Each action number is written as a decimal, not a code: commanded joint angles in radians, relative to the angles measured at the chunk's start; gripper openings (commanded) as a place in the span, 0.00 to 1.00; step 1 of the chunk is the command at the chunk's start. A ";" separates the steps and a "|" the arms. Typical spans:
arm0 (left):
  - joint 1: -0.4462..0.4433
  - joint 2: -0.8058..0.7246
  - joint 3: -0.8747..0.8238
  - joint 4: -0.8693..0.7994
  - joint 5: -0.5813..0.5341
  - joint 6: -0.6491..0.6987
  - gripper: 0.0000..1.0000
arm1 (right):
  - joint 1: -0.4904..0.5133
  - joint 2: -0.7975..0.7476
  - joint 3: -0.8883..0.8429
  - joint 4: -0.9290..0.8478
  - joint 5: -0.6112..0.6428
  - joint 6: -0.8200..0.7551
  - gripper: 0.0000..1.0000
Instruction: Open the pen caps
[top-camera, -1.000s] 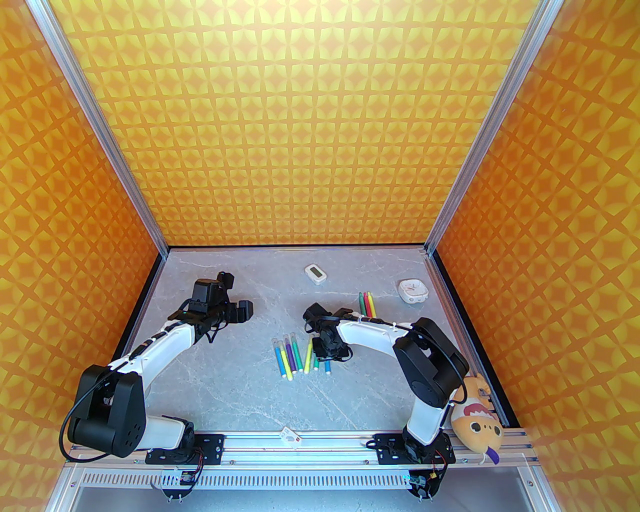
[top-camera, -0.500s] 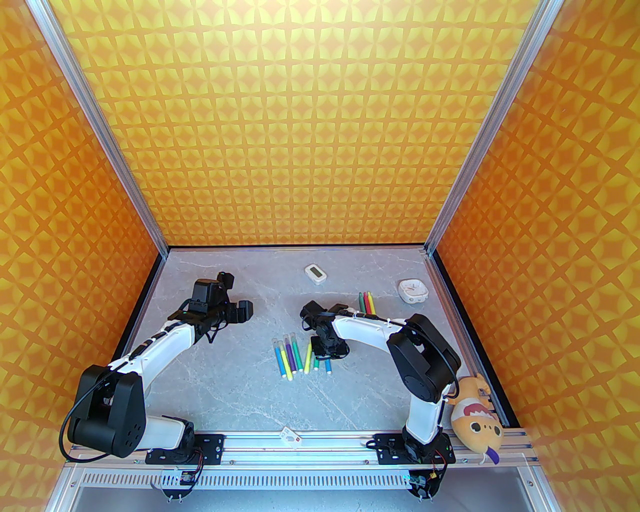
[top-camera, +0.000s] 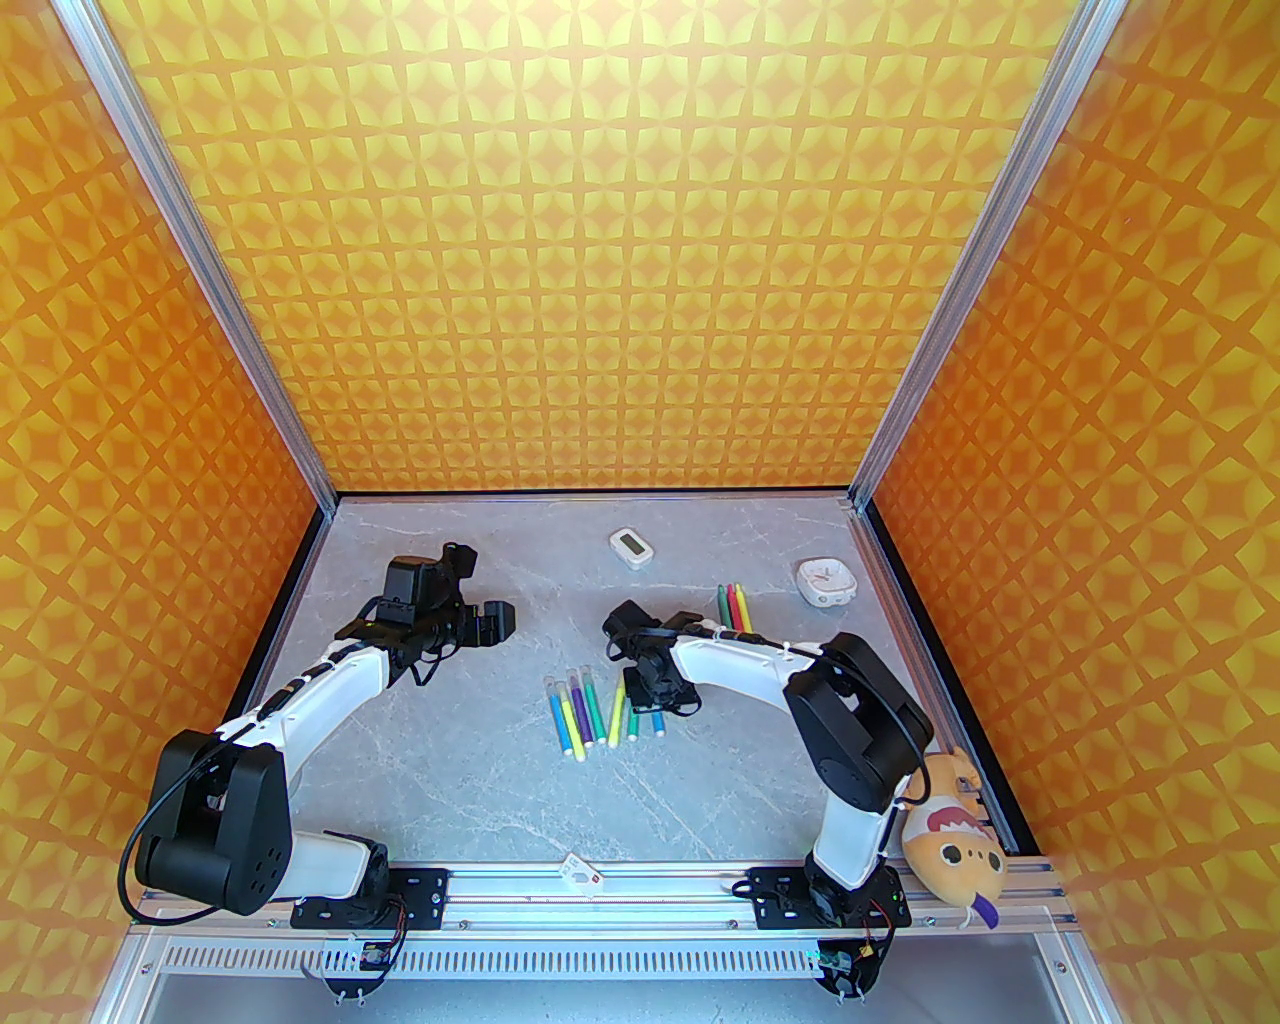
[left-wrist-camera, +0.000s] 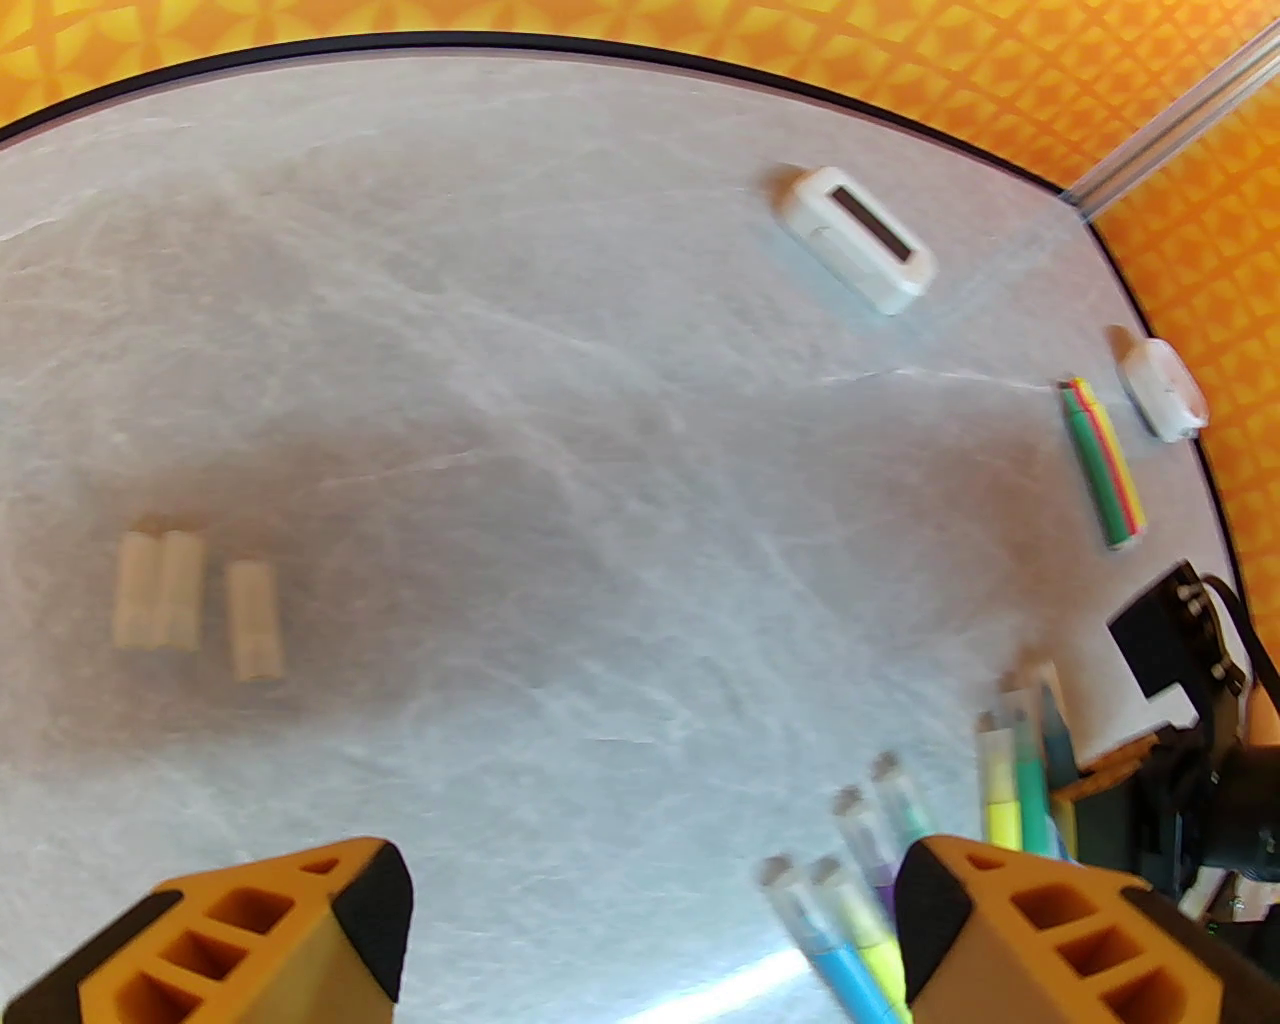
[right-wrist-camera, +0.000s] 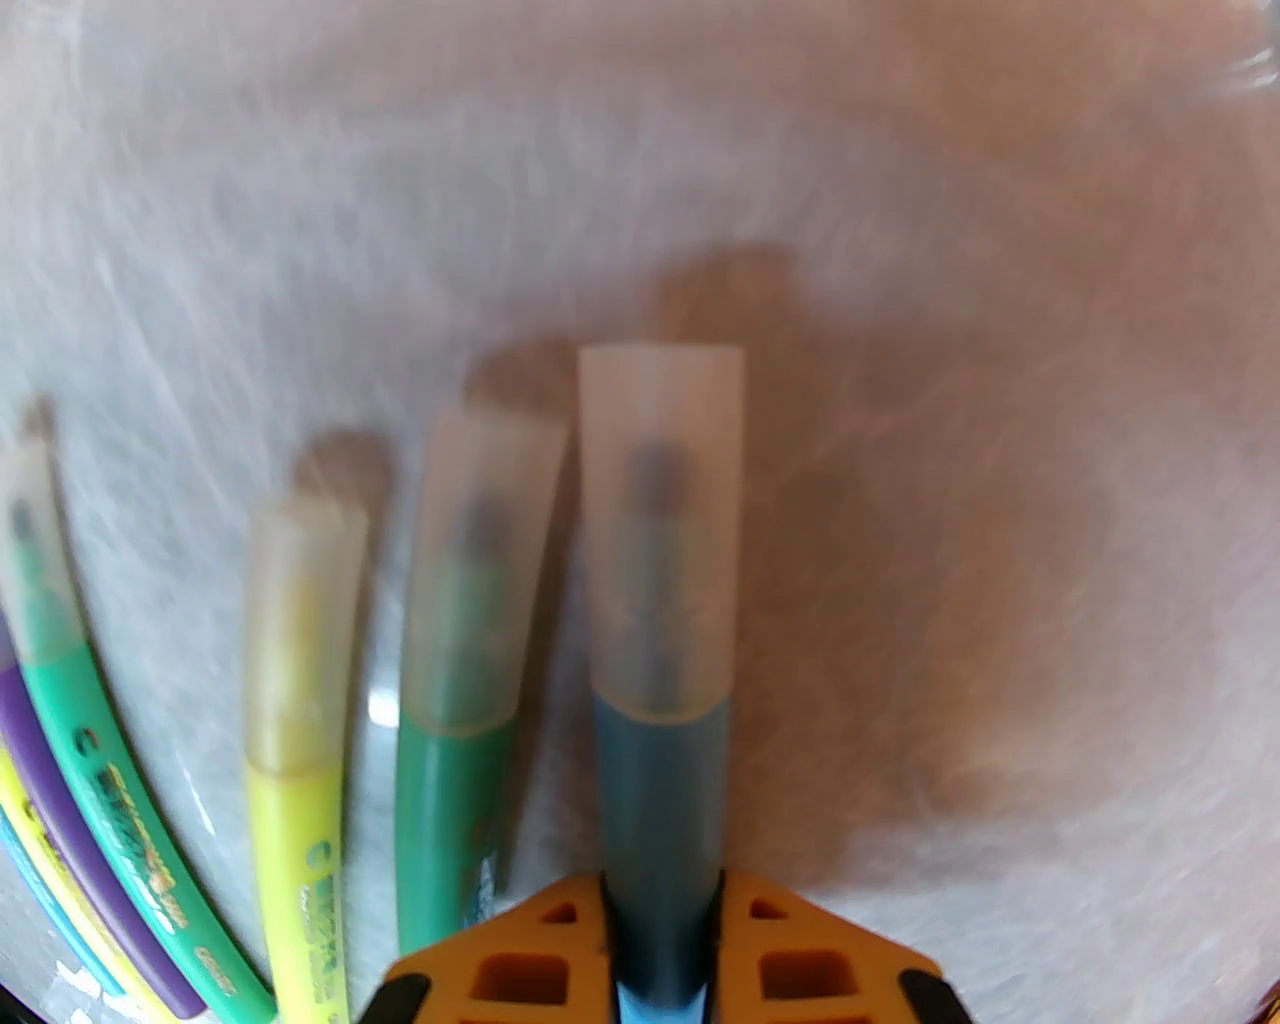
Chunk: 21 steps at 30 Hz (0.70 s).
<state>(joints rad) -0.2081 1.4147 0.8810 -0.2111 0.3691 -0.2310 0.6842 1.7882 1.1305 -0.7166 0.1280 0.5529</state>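
Observation:
My right gripper (right-wrist-camera: 660, 900) is shut on the barrel of a blue pen (right-wrist-camera: 660, 790). Its pale translucent pen cap (right-wrist-camera: 660, 520) is still on and points away from the fingers. Beside it lie capped green (right-wrist-camera: 455, 800) and yellow (right-wrist-camera: 295, 850) pens, and further capped pens (top-camera: 580, 712) lie in a row to the left. In the top view the right gripper (top-camera: 655, 697) sits at the right end of that row. My left gripper (left-wrist-camera: 650, 920) stands open above the table at the left (top-camera: 480, 592). Three loose pen caps (left-wrist-camera: 190, 600) lie ahead of it.
Three capless pens, green, red and yellow (top-camera: 735, 605), lie behind the right arm. A white timer (top-camera: 630, 547) and a white clock (top-camera: 825, 582) sit near the back. A plush toy (top-camera: 950, 830) rests at the right front corner, and a small white tag (top-camera: 578, 870) on the front rail.
The right gripper has closed on the blue pen, which has shifted slightly toward the back. The right arm swayed left and back. The left gripper turned slightly and stays open.

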 joint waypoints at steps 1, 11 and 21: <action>-0.002 0.016 0.036 0.043 0.108 -0.038 0.83 | -0.017 -0.085 -0.028 0.082 0.007 -0.055 0.00; -0.075 0.054 0.057 0.150 0.289 -0.099 0.81 | -0.049 -0.260 -0.164 0.365 -0.293 -0.219 0.00; -0.132 0.092 0.055 0.309 0.499 -0.179 0.79 | -0.049 -0.363 -0.259 0.571 -0.468 -0.266 0.00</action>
<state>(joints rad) -0.3248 1.4883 0.9092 0.0322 0.7769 -0.3733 0.6334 1.4586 0.9005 -0.2489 -0.2573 0.3176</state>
